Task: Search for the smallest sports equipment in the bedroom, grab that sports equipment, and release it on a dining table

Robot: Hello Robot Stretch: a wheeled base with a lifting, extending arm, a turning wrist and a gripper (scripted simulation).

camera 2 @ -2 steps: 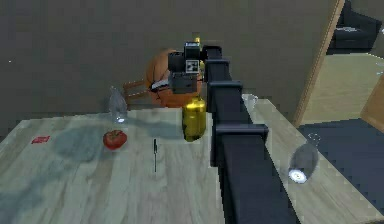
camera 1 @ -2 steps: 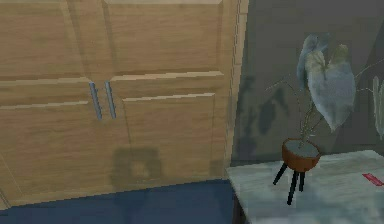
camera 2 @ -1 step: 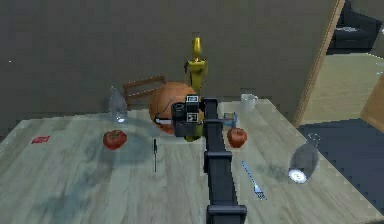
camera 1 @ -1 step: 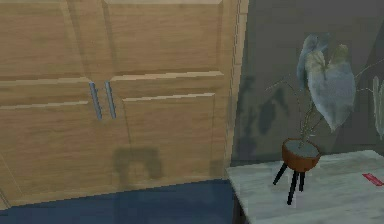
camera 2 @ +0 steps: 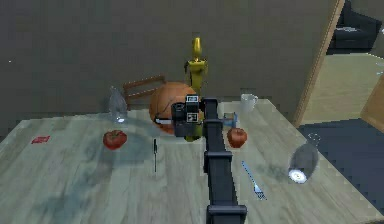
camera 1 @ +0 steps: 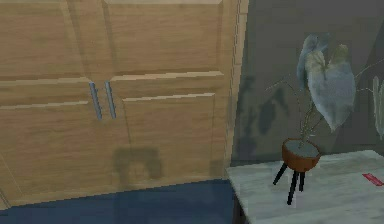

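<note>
Orange round rubber basketball at the claw — likely light, springy, slick; best taken across its middle. Claw's state and hold: cannot tell.

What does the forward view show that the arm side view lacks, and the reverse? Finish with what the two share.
Forward view: wooden doors with two handles, and a plant in a brown pot on a legged stand.
Arm side view: the arm, the gripper, an orange ball, a yellow bottle, two red fruits, a chair and a glass standing upright.
Shared: a pale wooden table with a small red card on it, likely the same table.
</note>
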